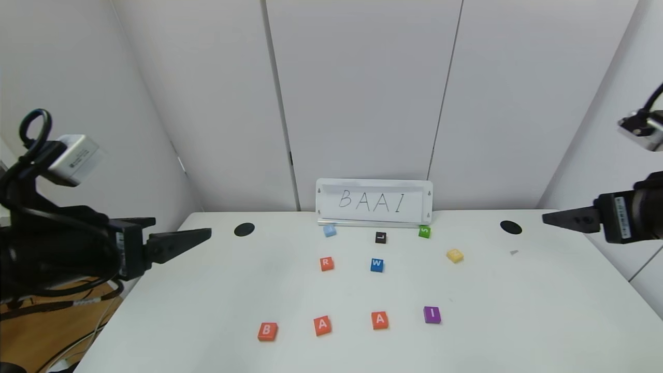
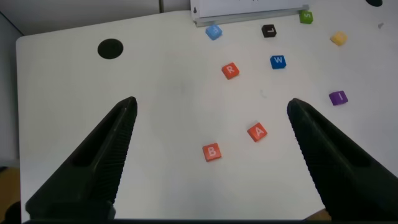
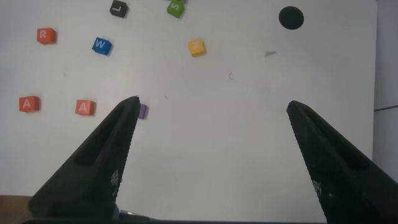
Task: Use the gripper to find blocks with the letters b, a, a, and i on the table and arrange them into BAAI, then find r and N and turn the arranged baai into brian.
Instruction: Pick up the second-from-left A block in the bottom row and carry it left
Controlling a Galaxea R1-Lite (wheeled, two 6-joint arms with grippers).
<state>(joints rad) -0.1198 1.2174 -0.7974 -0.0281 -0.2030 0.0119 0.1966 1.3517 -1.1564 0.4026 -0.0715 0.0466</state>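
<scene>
smooth white table (image 1: 217, 311) looked faintly glossy, letter blocks (image 1: 322, 325) seemed matt plastic, grippers (image 1: 178, 243) were matt black plastic

The scene was brightly and evenly lit from overhead, in cool diffuse light. The large smooth white tabletop (image 1: 207, 290) showed a soft sheen without hard glare. Each small flat coloured letter tile cast only a faint, short shadow; the orange-red tile lettered B (image 1: 267, 331) showed a thin dark edge on its near side. The pale grey wall panels (image 1: 362, 93) shaded darker toward the left. The head view kept straight lines straight near its edges. In both wrist views the near black pincer fingers (image 2: 93, 168) looked soft, while the tiles stayed fairly sharp.
</scene>
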